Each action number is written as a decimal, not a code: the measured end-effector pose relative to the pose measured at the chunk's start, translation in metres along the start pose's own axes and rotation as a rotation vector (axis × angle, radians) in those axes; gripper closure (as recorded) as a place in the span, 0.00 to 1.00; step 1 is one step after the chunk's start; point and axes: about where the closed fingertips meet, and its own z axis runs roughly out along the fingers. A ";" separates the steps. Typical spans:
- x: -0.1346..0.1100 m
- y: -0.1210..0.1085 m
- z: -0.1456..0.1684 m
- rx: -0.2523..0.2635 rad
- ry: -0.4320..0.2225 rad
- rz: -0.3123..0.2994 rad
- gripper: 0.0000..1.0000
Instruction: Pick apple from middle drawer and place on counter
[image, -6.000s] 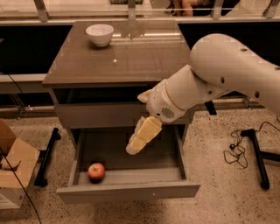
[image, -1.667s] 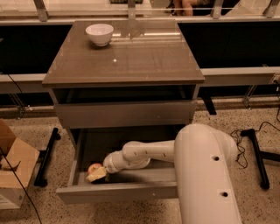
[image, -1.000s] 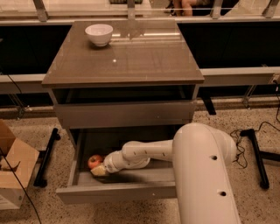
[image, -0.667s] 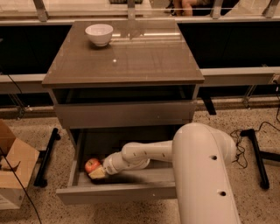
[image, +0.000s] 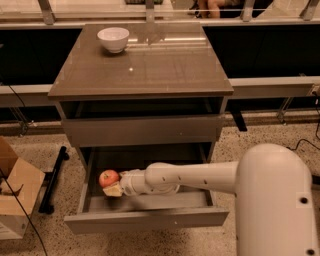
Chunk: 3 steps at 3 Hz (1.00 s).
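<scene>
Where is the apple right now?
In the camera view, the apple is inside the open middle drawer, at its left end as seen, right against the gripper, which reaches in from the right.

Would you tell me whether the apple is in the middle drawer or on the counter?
In the drawer: the apple shows at the left of the open middle drawer, by the gripper.

high front view; gripper (image: 113, 189) in drawer (image: 150, 220)

bowl (image: 113, 39): white, upright;
cardboard box (image: 16, 192): open, on the floor (image: 50, 241), far left;
black bar (image: 54, 179): lying beside the box
</scene>
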 end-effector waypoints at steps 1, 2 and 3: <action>-0.029 0.008 -0.051 0.019 -0.069 -0.009 1.00; -0.045 0.018 -0.117 0.020 -0.063 -0.003 1.00; -0.083 0.008 -0.197 0.060 -0.064 -0.024 1.00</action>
